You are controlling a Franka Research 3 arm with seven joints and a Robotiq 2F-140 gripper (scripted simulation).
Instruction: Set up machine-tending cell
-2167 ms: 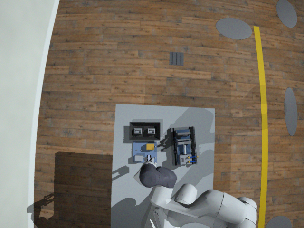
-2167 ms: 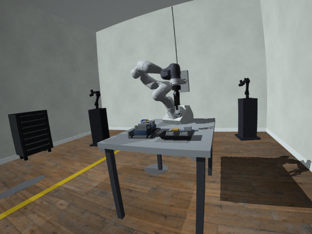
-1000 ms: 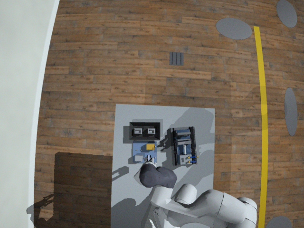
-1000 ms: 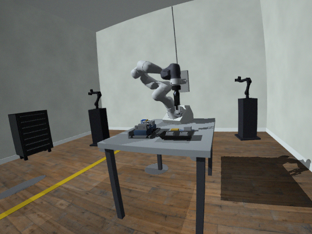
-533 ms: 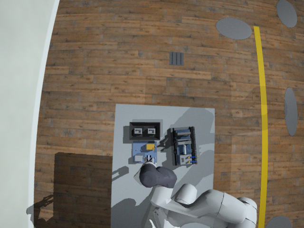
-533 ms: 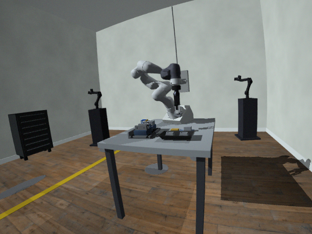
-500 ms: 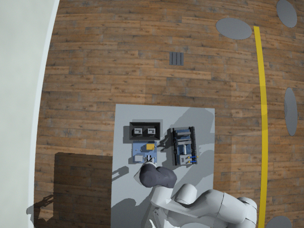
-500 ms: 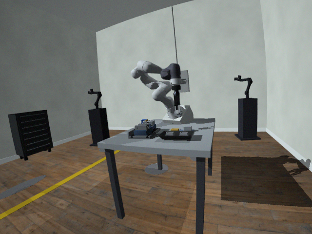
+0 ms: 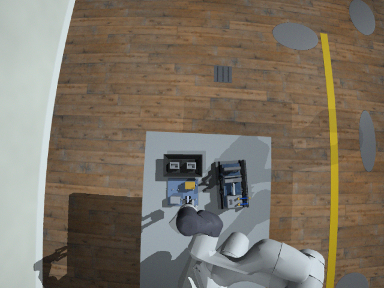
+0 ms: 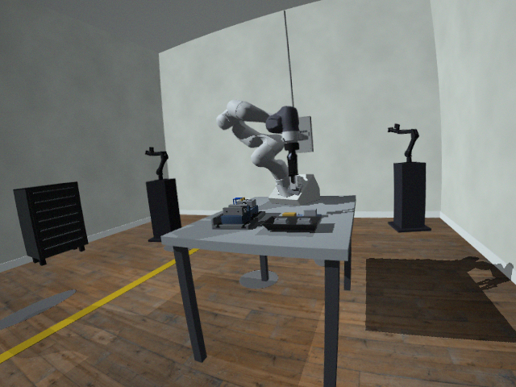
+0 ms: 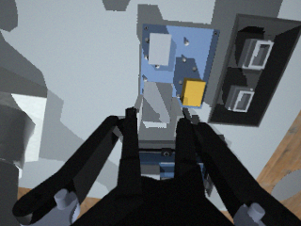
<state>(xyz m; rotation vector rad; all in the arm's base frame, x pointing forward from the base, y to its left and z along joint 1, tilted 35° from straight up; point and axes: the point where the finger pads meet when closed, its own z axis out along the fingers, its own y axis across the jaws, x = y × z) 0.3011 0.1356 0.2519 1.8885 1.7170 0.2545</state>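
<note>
My gripper is shut on a grey aluminium blank and holds it high in the air over the near edge of the blue infeed plate; the gripper also shows in the overhead view and the side view. On the plate lie a second aluminium blank and a yellow brass blank. The black outfeed tray holds two finished parts, pockets up. The vise stands beside the plate with nothing seen in its opening.
The vise's hoses and fittings are at its end nearer the arm's base. The tray adjoins the plate's far side. The grey table carries all the fixtures. Small black robot arms on pedestals and a black cabinet stand away from the table.
</note>
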